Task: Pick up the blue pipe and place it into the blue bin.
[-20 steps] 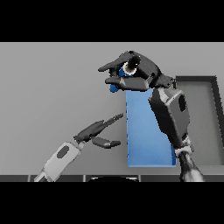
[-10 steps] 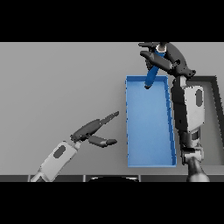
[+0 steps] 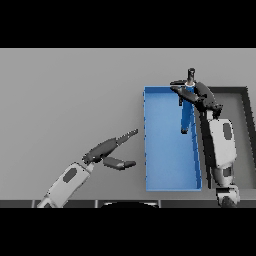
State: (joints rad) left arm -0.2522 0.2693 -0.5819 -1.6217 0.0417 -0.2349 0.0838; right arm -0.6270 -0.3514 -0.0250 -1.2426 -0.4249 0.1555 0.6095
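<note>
Since the earlier frames, the right hand has carried the blue pipe from left of the blue bin across to the bin's far right corner, and the pipe hangs lower into the bin than it did half a second ago. The left hand has held its place on the near left of the table.

Right hand: fingers curled round the pipe's upper end, near its dark cap. The pipe slants well over towards level from that hold, lengthwise along the bin, its lower end over the bin floor, just inside the right wall. Whether the tip touches the floor cannot be told.

Left hand: fingers straight and spread, thumb apart, holding nothing, idle well left of the bin.

Handling, as a judgement: the pipe looks stiff, slim and light, with a smooth surface that could slip or swing in a top-end hold. A hold nearer its middle would steady it; released as it hangs, it would likely settle flat along the bin.

Surroundings: a dark tray lies just right of the bin, partly behind the right arm. The bin's right wall is the nearest obstruction to the pipe; nothing else stands close.
</note>
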